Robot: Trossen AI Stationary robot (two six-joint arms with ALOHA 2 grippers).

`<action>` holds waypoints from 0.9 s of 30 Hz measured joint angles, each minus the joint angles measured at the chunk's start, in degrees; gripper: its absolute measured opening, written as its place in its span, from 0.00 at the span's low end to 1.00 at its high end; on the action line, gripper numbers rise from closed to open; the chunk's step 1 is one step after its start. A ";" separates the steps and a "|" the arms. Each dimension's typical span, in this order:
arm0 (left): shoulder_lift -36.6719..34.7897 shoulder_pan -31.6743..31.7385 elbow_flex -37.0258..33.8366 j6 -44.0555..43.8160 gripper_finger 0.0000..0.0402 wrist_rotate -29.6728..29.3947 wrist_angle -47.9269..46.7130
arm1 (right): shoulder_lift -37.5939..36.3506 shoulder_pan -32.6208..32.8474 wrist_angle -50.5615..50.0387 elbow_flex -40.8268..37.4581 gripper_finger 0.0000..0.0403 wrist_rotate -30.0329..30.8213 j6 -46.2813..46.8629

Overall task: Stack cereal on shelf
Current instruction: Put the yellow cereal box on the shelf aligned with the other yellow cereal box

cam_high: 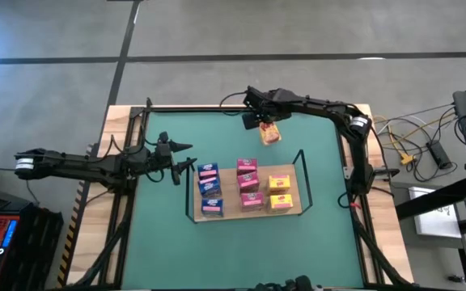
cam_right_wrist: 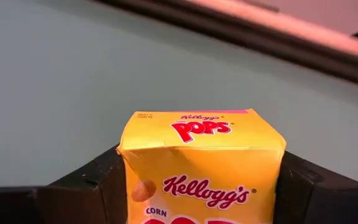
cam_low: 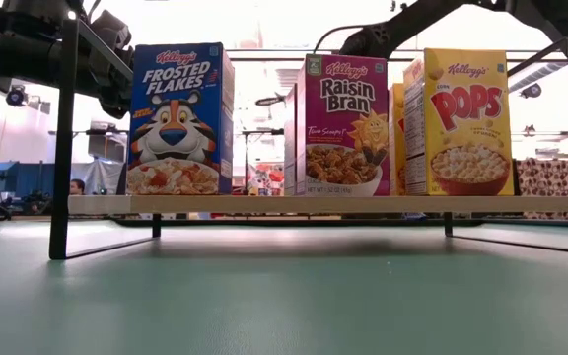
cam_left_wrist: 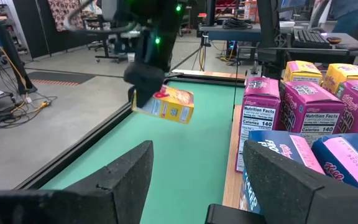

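The right gripper (cam_high: 267, 128) is clamped on a yellow box (cam_high: 270, 134) of corn pops and holds it up in the air over the green table (cam_high: 168, 234), near the far edge. In the right wrist view the two dark fingers (cam_right_wrist: 92, 186) press on both sides of the yellow box (cam_right_wrist: 201, 168). The shelf (cam_high: 299, 208) lies toward 6 o'clock from this box in the high view, well apart from it. On the shelf stand three rows — blue boxes (cam_high: 209, 187) at 9 o'clock, pink boxes (cam_high: 249, 183) in the middle and two yellow boxes (cam_high: 279, 192) at 3 o'clock. The free spot looks to be at the far end of the yellow row, so I think the box must travel toward 6 o'clock and a bit toward 3 o'clock, then stand upright. Right now it hangs tilted, as the left wrist view shows (cam_left_wrist: 166, 104). The right arm is the nearer one for this job. The left gripper (cam_high: 176, 158) waits just beside the shelf at 9 o'clock, with its fingers (cam_left_wrist: 114, 180) spread wide and nothing in them. In the low view the front boxes hide the ones behind, so the free spot cannot be seen there — and the held box does not show.
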 joint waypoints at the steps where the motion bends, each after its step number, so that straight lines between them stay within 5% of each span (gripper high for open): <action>1: 0.00 -0.02 0.01 0.00 0.58 0.00 0.00 | -0.41 0.26 0.04 0.22 0.64 0.79 0.01; 27: 0.00 -0.02 -0.01 0.01 0.58 0.01 0.02 | -7.01 3.21 3.69 0.24 0.64 6.38 -7.00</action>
